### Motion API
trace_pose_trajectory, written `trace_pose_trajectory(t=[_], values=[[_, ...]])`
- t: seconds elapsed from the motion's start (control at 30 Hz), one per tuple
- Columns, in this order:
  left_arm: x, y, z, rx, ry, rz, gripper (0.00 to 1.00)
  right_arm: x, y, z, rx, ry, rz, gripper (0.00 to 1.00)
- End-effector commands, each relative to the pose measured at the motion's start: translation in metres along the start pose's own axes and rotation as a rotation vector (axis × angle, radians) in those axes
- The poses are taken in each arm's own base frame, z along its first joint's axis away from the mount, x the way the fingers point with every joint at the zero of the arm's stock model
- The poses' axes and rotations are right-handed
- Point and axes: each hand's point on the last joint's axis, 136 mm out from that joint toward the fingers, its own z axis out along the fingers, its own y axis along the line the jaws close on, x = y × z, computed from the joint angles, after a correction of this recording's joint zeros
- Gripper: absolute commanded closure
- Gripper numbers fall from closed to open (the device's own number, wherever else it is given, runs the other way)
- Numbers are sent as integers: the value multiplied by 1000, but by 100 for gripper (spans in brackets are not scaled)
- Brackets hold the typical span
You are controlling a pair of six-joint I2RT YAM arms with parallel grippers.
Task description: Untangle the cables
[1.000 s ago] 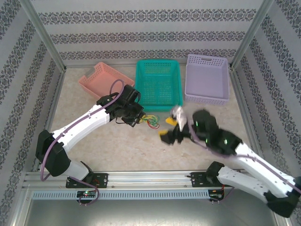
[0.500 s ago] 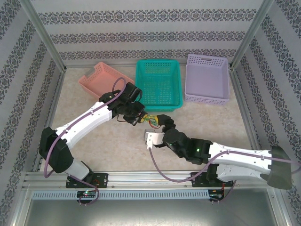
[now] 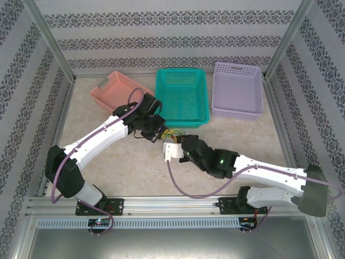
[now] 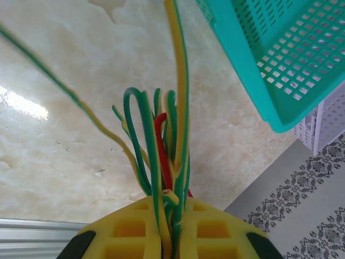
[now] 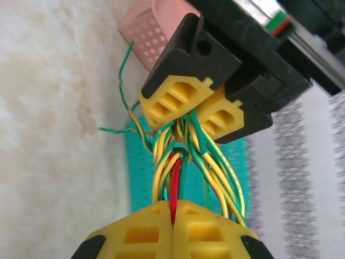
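The tangle of thin yellow, green and red cables (image 3: 171,134) sits near the middle of the pale marbled tabletop (image 3: 108,162), stretched between the two claws. From the tangle, the teal perforated plastic basket (image 3: 182,97) lies at 12 o'clock. The pink plastic tray (image 3: 116,89) lies at 10 o'clock and the lavender perforated plastic basket (image 3: 237,89) at 2 o'clock.

The left gripper (image 3: 160,134) meets the tangle from 9 o'clock and the right gripper (image 3: 182,141) from about 4 o'clock, so the two claws are very close together.

In the left wrist view the left gripper (image 4: 167,204) is clamped on the cables (image 4: 161,145). Green, yellow-green and red strands rise out of the seam between its yellow ribbed pads (image 4: 210,229) toward 12 o'clock. One long yellow-green strand runs off toward 10 o'clock. The teal basket (image 4: 259,70) fills the 2 o'clock corner, with the lavender basket (image 4: 323,127) just beyond it at 3 o'clock.

In the right wrist view the right gripper (image 5: 173,209) is closed, its yellow pads (image 5: 135,234) pressed together on the bundle (image 5: 183,156). A red strand runs straight into the seam. Directly at 12 o'clock, the left gripper (image 5: 188,116) pinches the other end of the same strands. The pink tray (image 5: 156,27) shows behind it at 11 o'clock.
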Motion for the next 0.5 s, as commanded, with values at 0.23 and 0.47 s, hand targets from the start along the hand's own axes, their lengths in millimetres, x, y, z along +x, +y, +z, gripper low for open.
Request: trace_pose_trajectory(t=[0.23, 0.47], values=[[-6, -6, -38, -32, -93, 139, 100, -23, 9, -41, -747, -90, 1071, 100], [-7, -10, -41, -35, -103, 163, 100, -10, 8, -38, -751, -37, 1126, 100]])
